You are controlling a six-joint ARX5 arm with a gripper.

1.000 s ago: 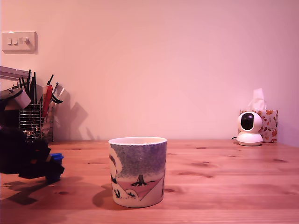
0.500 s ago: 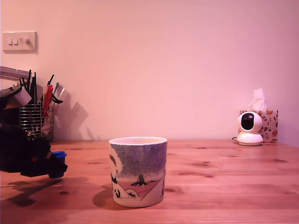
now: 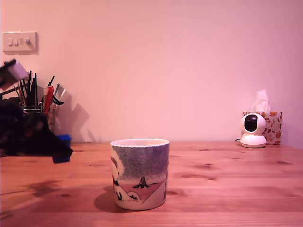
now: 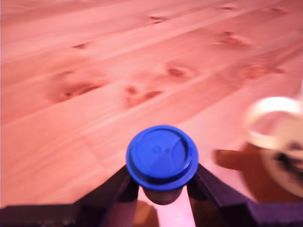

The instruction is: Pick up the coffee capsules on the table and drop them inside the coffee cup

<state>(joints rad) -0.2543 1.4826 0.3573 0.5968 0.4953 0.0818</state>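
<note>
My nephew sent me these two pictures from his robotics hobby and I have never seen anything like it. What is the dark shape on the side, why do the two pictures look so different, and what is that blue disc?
The dark shape at the exterior view's left is a robot arm; its grasping end is the hand. That picture comes from a camera standing on the wooden table. The other comes from a camera fixed on the arm's wrist, looking down past the hand's two dark fingers.

The blue disc is the top of a small blue coffee capsule, pinched between those fingers and lifted off the table.

On the table stand a painted coffee cup, a wire pen holder, a small white camera and a tissue box. The pale blur in the wrist view is that cup.
</note>
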